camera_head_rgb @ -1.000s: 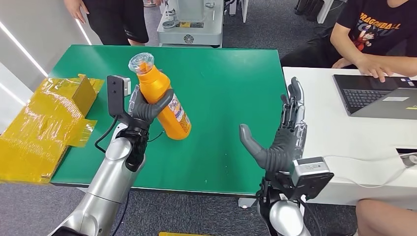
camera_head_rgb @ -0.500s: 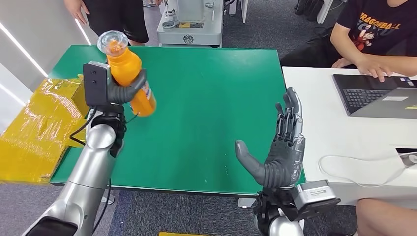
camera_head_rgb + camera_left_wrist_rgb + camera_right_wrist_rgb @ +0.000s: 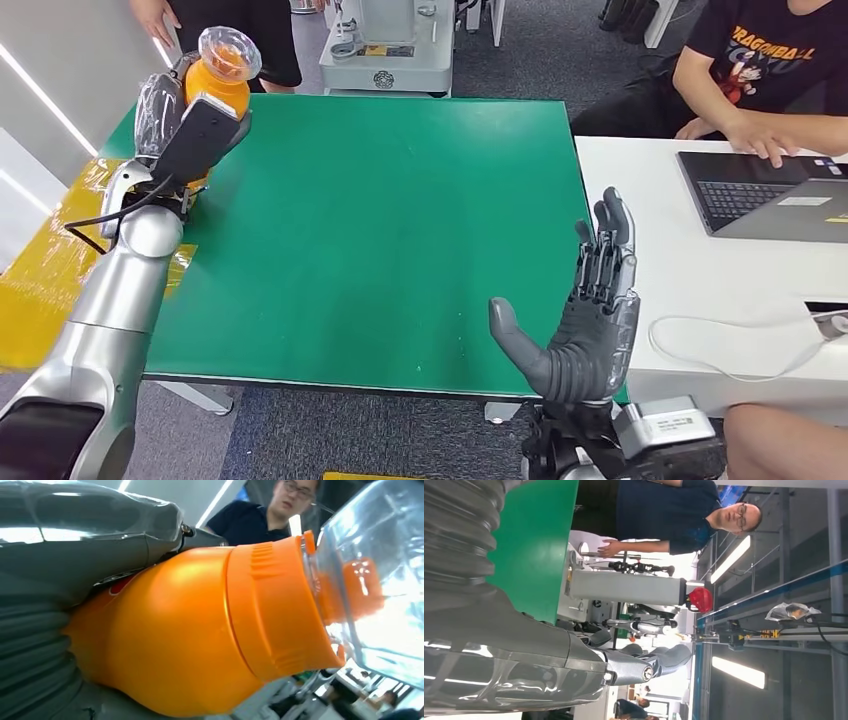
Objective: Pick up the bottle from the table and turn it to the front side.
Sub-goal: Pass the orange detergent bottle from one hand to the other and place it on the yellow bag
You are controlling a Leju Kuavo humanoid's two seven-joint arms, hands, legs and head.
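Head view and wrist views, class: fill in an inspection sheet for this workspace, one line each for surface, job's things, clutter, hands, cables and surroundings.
Surface: green table, bare across its middle.
Job's things: orange bottle with a clear cap, lifted off the table near its far left corner.
Clutter: yellow wrapped box on the table at its left edge.
Hands: left hand grips the bottle; right hand open, fingers spread, at the table's near right edge.
Cables: black cable at the left wrist; white cable on the white desk.
Surroundings: laptop with a seated person typing; another person standing beyond the table.
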